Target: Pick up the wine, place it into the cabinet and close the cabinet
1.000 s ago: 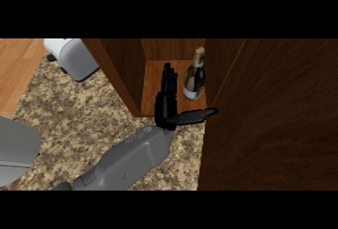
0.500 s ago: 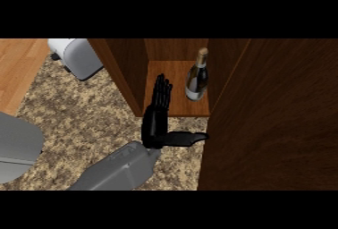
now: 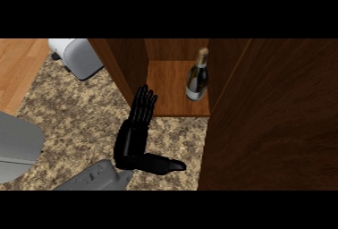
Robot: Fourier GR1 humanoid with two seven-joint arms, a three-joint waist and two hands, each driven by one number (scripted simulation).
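The wine bottle (image 3: 196,78) stands upright inside the open wooden cabinet (image 3: 123,67), on its shelf floor (image 3: 168,87) near the right side. My left hand (image 3: 135,134) is open above the speckled counter just in front of the cabinet's opening. Its fingers are straight and point toward the shelf's front edge, and the thumb sticks out to the right. The hand is clear of the bottle and holds nothing. The cabinet door (image 3: 277,116) stands open at the right, a large dark wooden panel. My right hand does not show.
A grey-white appliance (image 3: 78,57) sits on the counter left of the cabinet. A large grey rounded shape (image 3: 13,147) fills the left edge. The speckled counter (image 3: 73,112) spreads between them, with a light wooden surface (image 3: 20,67) at the far left.
My left hand has drawn back out of the cabinet toward me and away from the bottle. The bottle stays standing on the shelf.
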